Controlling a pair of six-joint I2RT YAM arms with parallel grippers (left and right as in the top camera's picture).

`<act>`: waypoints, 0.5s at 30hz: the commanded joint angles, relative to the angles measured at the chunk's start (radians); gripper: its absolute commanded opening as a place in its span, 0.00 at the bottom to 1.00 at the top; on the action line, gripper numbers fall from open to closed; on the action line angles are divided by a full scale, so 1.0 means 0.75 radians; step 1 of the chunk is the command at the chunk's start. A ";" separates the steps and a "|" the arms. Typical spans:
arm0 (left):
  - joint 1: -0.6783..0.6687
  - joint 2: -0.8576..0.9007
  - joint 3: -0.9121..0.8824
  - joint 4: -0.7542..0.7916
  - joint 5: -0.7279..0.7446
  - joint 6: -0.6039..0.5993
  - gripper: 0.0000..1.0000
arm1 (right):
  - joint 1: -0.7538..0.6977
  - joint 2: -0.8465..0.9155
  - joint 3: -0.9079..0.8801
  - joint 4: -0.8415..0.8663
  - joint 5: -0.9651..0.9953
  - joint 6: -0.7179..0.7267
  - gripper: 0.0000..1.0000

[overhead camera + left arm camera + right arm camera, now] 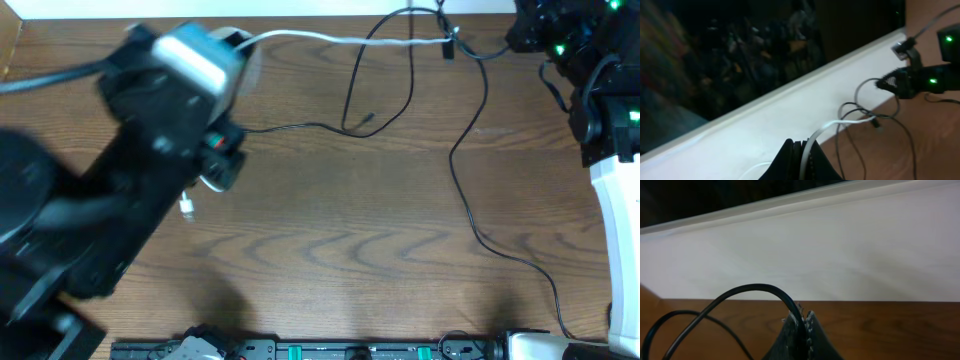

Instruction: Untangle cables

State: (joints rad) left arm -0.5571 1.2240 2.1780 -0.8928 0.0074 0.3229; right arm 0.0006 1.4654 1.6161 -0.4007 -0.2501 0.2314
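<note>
My left gripper [243, 42] [802, 145] is at the back left of the wooden table, shut on the white cable [330, 39] [840, 122]. That cable stretches right toward my right gripper [455, 42] [804, 317]. Its white plug [187, 207] lies by the left arm. My right gripper is shut on a black cable [470, 150] [750, 287] that runs down to the front right. A second thin black cable [352, 85] loops under the white one, and its end trails left. In the left wrist view my right gripper [882, 84] sits above the cable crossing.
A white wall strip [765, 125] [840, 255] borders the table's back edge. A black equipment bar [350, 352] lies along the front edge. The right arm's white body [615, 220] stands at the right edge. The blurred left arm [100, 220] covers the left side.
</note>
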 commanded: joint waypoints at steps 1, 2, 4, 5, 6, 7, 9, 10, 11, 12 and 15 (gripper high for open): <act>0.006 -0.042 -0.001 0.011 -0.135 0.033 0.07 | -0.064 -0.002 0.027 -0.006 0.092 -0.027 0.01; 0.006 -0.045 0.000 0.011 -0.149 0.033 0.07 | -0.077 -0.002 0.027 -0.009 0.101 -0.027 0.01; 0.006 -0.051 0.000 0.012 -0.199 0.057 0.07 | -0.109 -0.002 0.027 -0.025 0.134 -0.027 0.01; 0.006 -0.051 0.001 0.013 -0.231 0.058 0.08 | -0.124 -0.002 0.027 -0.035 0.136 -0.035 0.01; 0.006 -0.051 0.001 0.017 -0.294 0.074 0.07 | -0.146 -0.002 0.027 -0.049 0.136 -0.041 0.01; 0.006 -0.051 0.002 0.020 -0.327 0.085 0.08 | -0.158 -0.002 0.027 -0.055 0.136 -0.042 0.01; 0.006 -0.051 0.011 0.022 -0.385 0.093 0.07 | -0.181 -0.002 0.027 -0.066 0.136 -0.042 0.01; 0.006 -0.051 0.017 0.022 -0.398 0.099 0.07 | -0.193 -0.002 0.027 -0.069 0.136 -0.049 0.01; 0.006 -0.055 0.034 0.026 -0.423 0.108 0.07 | -0.216 -0.002 0.027 -0.076 0.135 -0.051 0.01; 0.006 -0.061 0.047 0.026 -0.409 0.107 0.07 | -0.227 -0.004 0.027 -0.085 0.120 -0.052 0.01; 0.006 -0.056 0.050 0.008 -0.355 0.106 0.08 | -0.228 -0.007 0.027 -0.081 0.086 -0.052 0.01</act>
State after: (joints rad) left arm -0.5571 1.1885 2.1895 -0.8825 -0.2646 0.3904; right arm -0.1623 1.4654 1.6161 -0.4660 -0.1650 0.2073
